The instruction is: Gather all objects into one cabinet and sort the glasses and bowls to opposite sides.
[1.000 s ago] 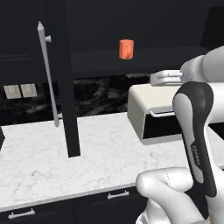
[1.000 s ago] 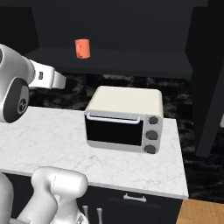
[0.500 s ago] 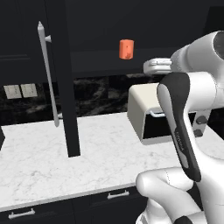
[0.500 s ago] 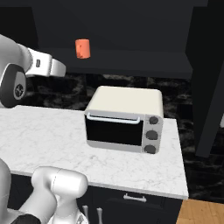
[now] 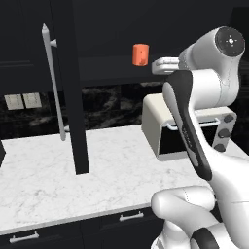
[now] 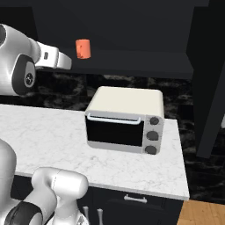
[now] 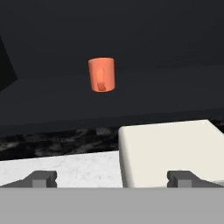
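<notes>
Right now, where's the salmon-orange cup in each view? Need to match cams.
Left base view: salmon-orange cup upper middle, on the dark cabinet shelf, right of the open door.
Right base view: cup upper left, on the same shelf, beyond the arm's white wrist.
Hand view: cup above centre, handle facing the camera.
Shared landmark: cream toaster oven, below and right of the cup.

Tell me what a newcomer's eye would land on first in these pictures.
The small salmon-orange cup stands out at once, alone on the dark inner shelf of the open black wall cabinet, bright against all that black. Next comes the cream toaster oven with a dark glass door, sitting on the white marble counter below and to the right of the cup. The white arm's open gripper points toward the cup from a distance.
</notes>
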You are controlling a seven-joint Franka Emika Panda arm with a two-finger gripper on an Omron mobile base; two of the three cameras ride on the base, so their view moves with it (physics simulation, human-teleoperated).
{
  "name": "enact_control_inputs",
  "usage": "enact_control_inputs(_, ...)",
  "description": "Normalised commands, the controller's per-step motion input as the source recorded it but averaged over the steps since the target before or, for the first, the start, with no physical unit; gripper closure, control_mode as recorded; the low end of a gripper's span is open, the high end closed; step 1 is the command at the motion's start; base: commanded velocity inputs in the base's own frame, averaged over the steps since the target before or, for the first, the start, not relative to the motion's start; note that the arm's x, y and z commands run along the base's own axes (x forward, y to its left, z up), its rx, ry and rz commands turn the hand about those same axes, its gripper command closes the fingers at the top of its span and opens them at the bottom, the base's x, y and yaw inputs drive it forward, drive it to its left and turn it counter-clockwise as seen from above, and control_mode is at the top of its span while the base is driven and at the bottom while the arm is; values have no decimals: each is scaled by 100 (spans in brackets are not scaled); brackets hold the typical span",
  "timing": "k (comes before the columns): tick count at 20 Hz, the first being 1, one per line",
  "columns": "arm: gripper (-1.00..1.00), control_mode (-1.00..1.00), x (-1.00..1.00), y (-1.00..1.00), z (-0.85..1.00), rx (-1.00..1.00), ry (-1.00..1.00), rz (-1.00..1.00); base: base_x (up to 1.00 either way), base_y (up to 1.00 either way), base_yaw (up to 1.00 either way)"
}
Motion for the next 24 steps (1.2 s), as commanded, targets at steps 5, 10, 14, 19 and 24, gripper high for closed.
enact_control_inputs(5,-100,-100,37,0,0,0,-5,0,0,0,0)
enact_control_inputs(10,-100,-100,13,0,0,0,-21,0,0,0,0)
enact_control_inputs(14,-100,-100,37,4,-8,0,-13,0,0,0,0)
enact_control_inputs(19,-100,-100,65,5,-2,0,0,0,0,0,0)
enact_control_inputs(24,-100,-100,41,0,0,0,0,0,0,0,0)
